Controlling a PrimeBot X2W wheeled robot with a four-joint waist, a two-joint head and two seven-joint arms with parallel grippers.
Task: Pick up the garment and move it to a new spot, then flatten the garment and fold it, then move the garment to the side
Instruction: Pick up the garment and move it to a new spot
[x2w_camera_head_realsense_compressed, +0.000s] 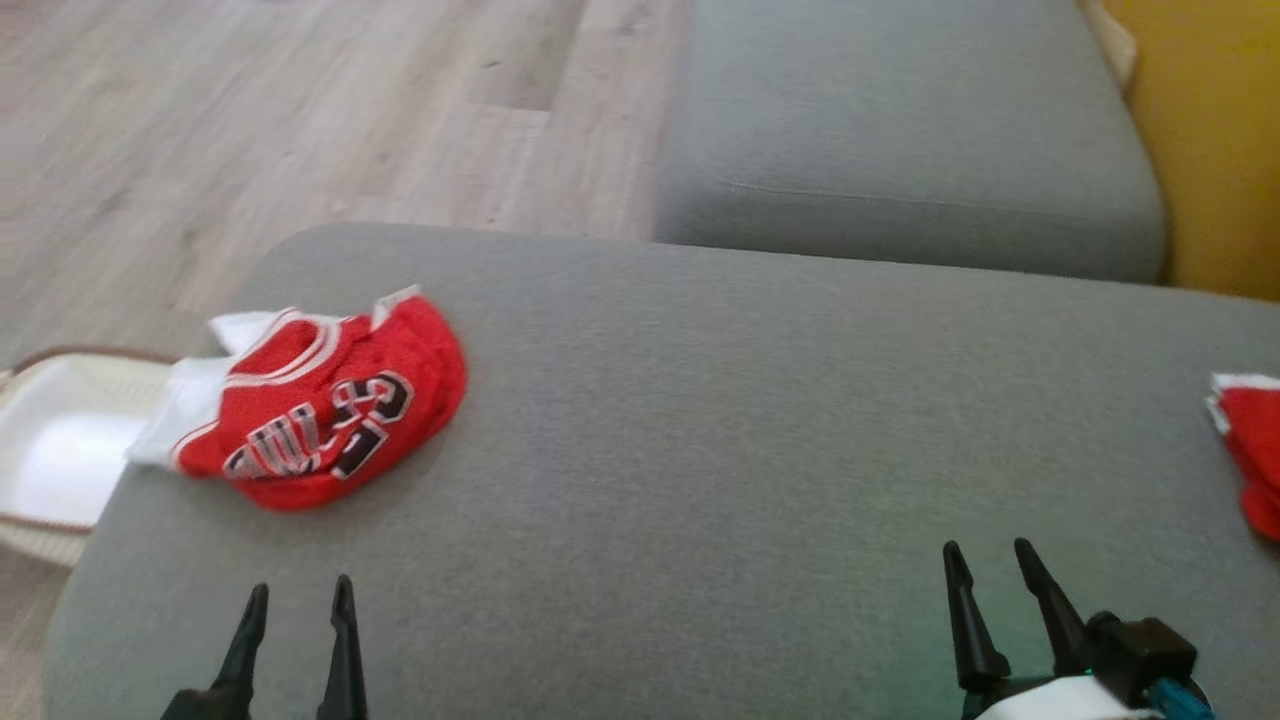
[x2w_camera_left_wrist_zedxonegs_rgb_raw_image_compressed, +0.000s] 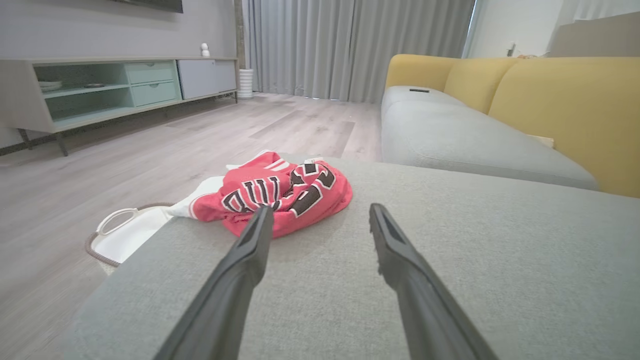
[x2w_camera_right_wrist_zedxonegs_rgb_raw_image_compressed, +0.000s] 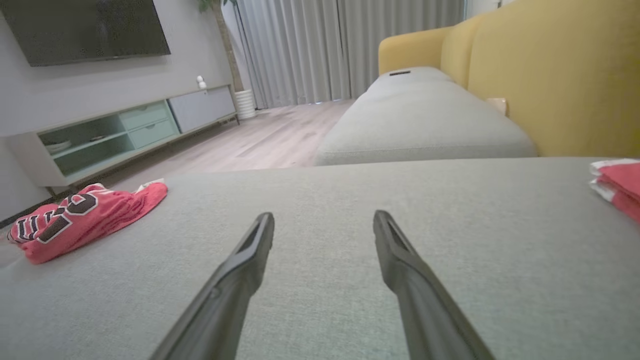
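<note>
Just beyond the left end effector (x2w_camera_head_realsense_compressed: 297, 592) lies the garment (x2w_camera_head_realsense_compressed: 330, 410).

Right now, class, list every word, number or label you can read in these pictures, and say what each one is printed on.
"ULL", then a creased "S": black letters edged in white on the crumpled red jersey. Folds hide the rest, so the whole word cannot be read.
Second red garment, at the right edge of the grey cushion: no lettering shows.
No other readable text.
</note>
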